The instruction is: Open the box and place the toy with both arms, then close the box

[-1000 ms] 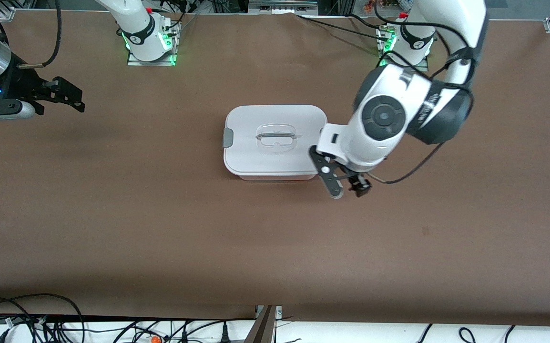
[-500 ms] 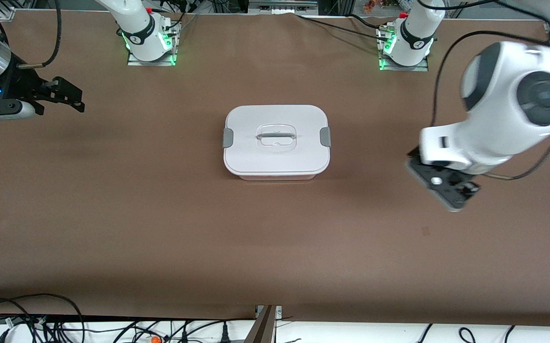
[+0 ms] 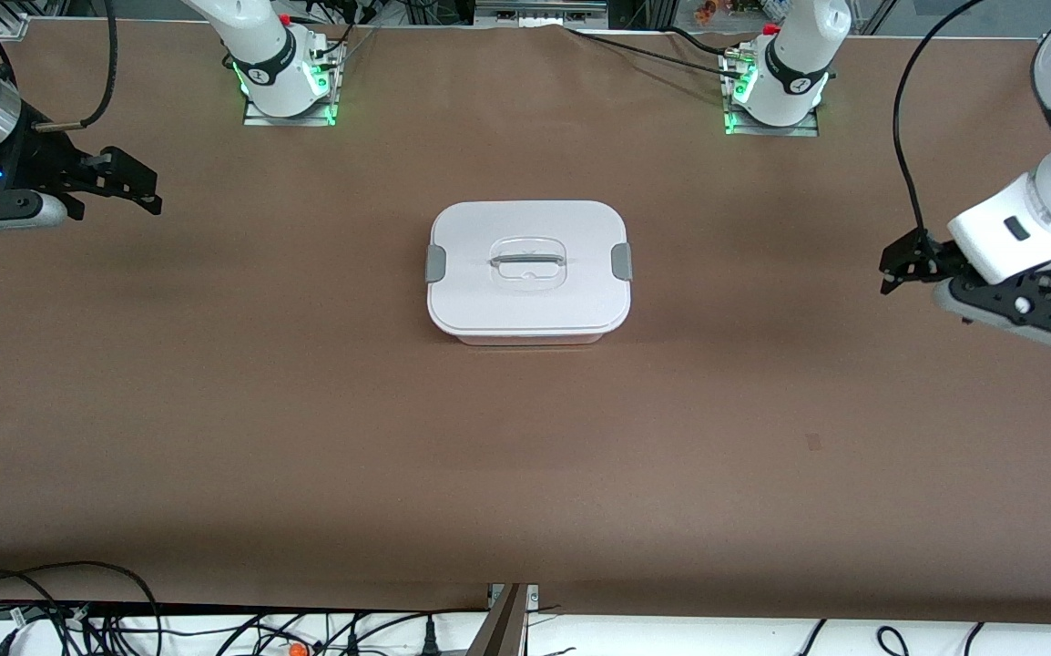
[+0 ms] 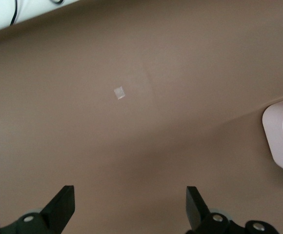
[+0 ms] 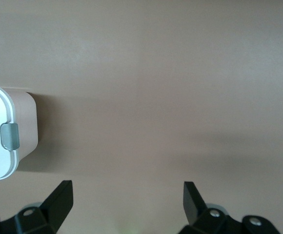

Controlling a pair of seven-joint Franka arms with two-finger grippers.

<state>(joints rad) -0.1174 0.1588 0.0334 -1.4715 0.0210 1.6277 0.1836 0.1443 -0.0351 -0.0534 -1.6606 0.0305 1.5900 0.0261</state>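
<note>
The box (image 3: 528, 271) sits mid-table (image 3: 307, 437), lid (image 3: 525, 228) on, well apart from both grippers: the left gripper (image 3: 899, 267) over its own table end, the right gripper (image 3: 134, 182) likewise.

The box (image 3: 528, 339) shows a pale pink wall beneath a flat white lid (image 3: 528, 305), with grey clips (image 3: 435, 263) at both ends and a clear handle (image 3: 527, 263) in the middle. The table (image 3: 307, 437) is plain matt brown, marked by one small pale square patch (image 4: 119, 92). Both arms are white with black bands; the left gripper (image 3: 899, 270) and right gripper (image 3: 138, 187) are black, and green lights (image 3: 330, 96) glow at the arm bases
</note>
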